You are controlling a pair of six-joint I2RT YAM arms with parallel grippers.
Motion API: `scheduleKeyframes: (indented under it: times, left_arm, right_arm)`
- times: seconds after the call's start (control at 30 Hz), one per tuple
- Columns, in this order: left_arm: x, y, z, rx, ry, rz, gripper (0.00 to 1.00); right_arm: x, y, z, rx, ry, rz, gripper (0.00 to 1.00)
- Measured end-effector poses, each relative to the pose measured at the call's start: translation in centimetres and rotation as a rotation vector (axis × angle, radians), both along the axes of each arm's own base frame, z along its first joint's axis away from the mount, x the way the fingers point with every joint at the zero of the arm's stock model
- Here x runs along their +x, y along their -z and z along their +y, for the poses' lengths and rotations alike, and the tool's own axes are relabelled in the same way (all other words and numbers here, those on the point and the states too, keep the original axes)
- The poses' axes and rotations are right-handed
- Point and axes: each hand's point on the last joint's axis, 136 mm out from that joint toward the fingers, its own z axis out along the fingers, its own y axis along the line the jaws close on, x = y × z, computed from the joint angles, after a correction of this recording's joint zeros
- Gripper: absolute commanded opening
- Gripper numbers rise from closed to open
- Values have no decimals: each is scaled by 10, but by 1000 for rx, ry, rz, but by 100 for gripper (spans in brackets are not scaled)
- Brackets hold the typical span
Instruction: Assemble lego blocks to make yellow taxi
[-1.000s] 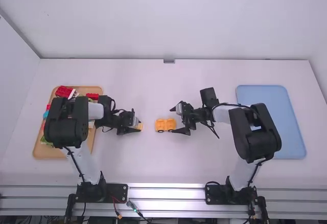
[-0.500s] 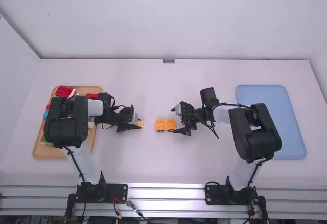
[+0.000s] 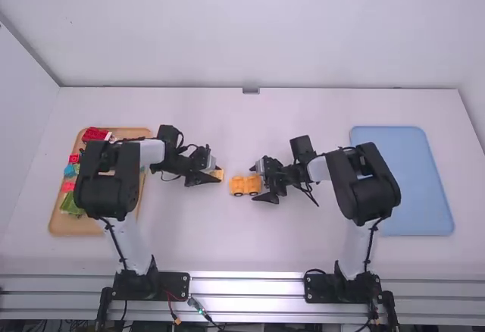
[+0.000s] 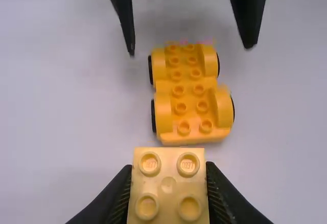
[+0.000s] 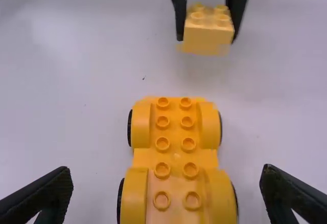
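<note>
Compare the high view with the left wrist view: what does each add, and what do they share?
High view: the light-blue rectangular tray, the tan tray of coloured blocks.
Left wrist view: round studs on the small square light-yellow block.
Both: the yellow-orange wheeled plastic chassis, that block held by the left gripper, and the open right gripper.

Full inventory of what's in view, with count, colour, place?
Table: 1, white, under everything
Wheeled lego base: 1, yellow-orange with black wheels, on table between grippers
2x2 lego block: 1, yellow, in left gripper
Tray: 1, tan, table's left side
Loose lego blocks: several, exact count hidden, red, green, blue, pink, in tan tray
Tray: 1, blue, table's right side
Arms: 2, white and black, left, right
Grippers: 2, black, left on block, right open astride base
</note>
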Motion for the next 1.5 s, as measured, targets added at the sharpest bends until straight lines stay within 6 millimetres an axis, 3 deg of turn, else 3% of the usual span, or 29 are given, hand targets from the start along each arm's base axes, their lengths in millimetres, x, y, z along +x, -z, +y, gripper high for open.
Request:
scheduleKeyframes:
  times: [0.23,0.5,0.67,0.83,0.93,0.97,1.17,1.3,1.4,1.5]
  left_arm:
    - [7,-11,-27,25,-5,-21,24]
    - [-10,7,-64,171,-31,30,19]
    - [-10,13,-67,186,-78,58,17]
    - [-8,16,-65,187,-113,70,15]
    - [-8,16,-65,185,-115,69,15]
    - [-8,16,-65,184,-117,71,13]
    - [-4,14,-63,182,-129,60,9]
    - [1,-3,-60,176,-146,13,8]
    - [2,-28,-58,165,-157,-35,7]
    - [1,-33,-56,176,-164,-41,5]
  right_arm:
    - [11,12,1,5,44,11,94]
    - [9,21,-1,-8,60,63,89]
    - [9,22,0,-19,65,67,79]
    - [10,22,0,-19,69,67,61]
    - [10,22,0,-18,68,68,61]
    - [9,22,1,-18,67,67,61]
    - [10,22,1,-17,68,66,99]
    - [13,17,6,5,58,36,99]
    - [16,14,15,15,57,10,99]
    - [15,15,22,2,61,16,100]
